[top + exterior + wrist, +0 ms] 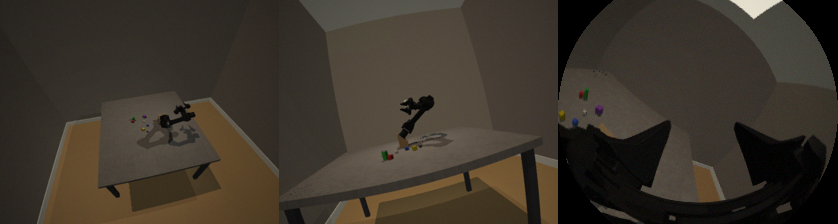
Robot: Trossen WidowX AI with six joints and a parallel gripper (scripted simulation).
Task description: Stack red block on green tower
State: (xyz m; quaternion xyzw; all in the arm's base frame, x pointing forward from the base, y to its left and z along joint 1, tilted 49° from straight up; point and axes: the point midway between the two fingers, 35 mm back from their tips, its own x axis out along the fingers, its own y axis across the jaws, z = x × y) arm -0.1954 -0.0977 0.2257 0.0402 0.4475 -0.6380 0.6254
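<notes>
The green tower [133,118] [384,155] [586,94] stands upright on the table [122,158] [463,155]. The red block [133,121] [390,157] [581,94] sits low on the table close beside the tower; whether they touch is too small to tell. My gripper [181,106] [401,107] [703,125] is open, with nothing between its fingers. It is held high above the table, well away from both the block and the tower.
A purple block [145,116] [599,109], a small white piece [143,121] [396,152] [584,112], a blue block [147,125] [406,149] [575,121], a yellow block [143,129] [414,148] [562,115] and a small dark piece [147,131] [420,146] lie between the tower and the arm's base.
</notes>
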